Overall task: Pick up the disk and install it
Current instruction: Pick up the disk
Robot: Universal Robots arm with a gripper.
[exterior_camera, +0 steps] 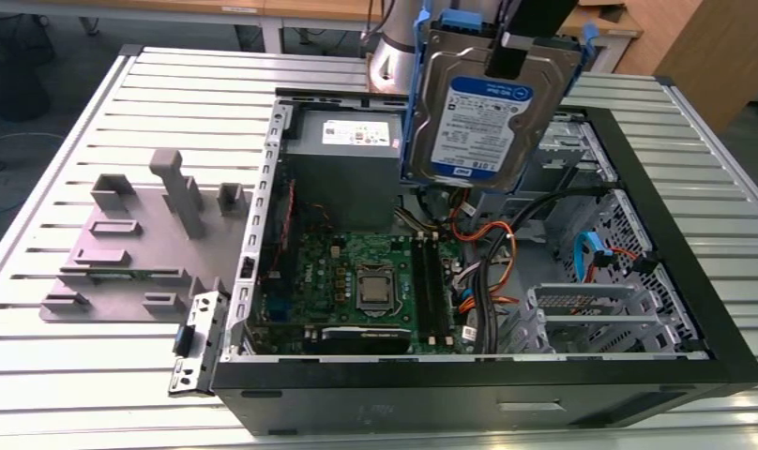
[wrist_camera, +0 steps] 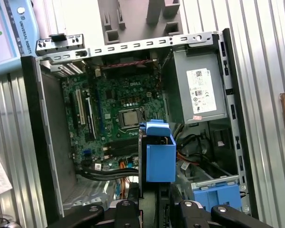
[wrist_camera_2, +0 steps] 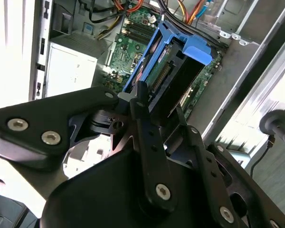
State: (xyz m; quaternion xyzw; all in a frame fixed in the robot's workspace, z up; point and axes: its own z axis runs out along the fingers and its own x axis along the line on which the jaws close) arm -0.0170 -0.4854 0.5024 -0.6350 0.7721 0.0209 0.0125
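The disk [exterior_camera: 486, 112] is a silver drive with a white-and-blue label and blue carrier rails. It hangs tilted in the air above the back of the open computer case [exterior_camera: 479, 375], over the power supply and the cables. My gripper [exterior_camera: 514, 52] is shut on its upper end from above. In the second wrist view the black fingers [wrist_camera_2: 142, 102] clamp the disk [wrist_camera_2: 173, 76], whose blue end tab points up, away from the motherboard. In the first wrist view the blue carrier end [wrist_camera: 159, 152] hangs over the case interior.
The case lies open on a slatted metal table [exterior_camera: 104, 375], with the green motherboard [exterior_camera: 354, 281], a grey power-supply box [exterior_camera: 341, 150] and orange and black cables [exterior_camera: 498, 244] inside. A blue bracket [wrist_camera: 218, 194] sits in the drive bay. A grey fixture plate [exterior_camera: 142, 244] lies at the exterior view's left.
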